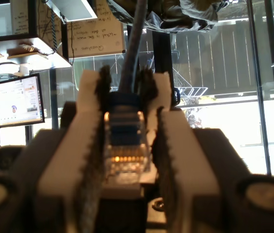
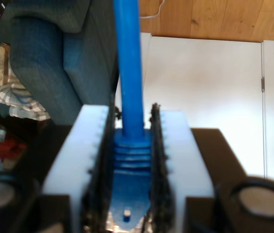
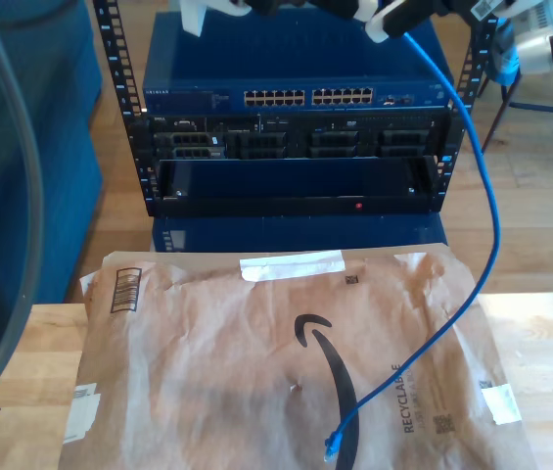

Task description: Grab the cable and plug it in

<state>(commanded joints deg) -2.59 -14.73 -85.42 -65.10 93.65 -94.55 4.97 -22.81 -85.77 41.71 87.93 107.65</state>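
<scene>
Grabbing looks done, plugging not: my first gripper (image 1: 127,94) and my second gripper (image 2: 133,119) each clamp a plug end of a different cable (image 3: 492,225), unplugged near the switch (image 3: 286,98), one end loose on the envelope (image 3: 207,372).

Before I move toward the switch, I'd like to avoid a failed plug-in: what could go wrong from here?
1. The jaws of my first gripper hold the plug with its clear tip facing back toward the camera, so it may not meet the switch ports.
2. The blue cable hangs slack, its free end lying on the paper envelope; moving could drag or snag it.
</scene>
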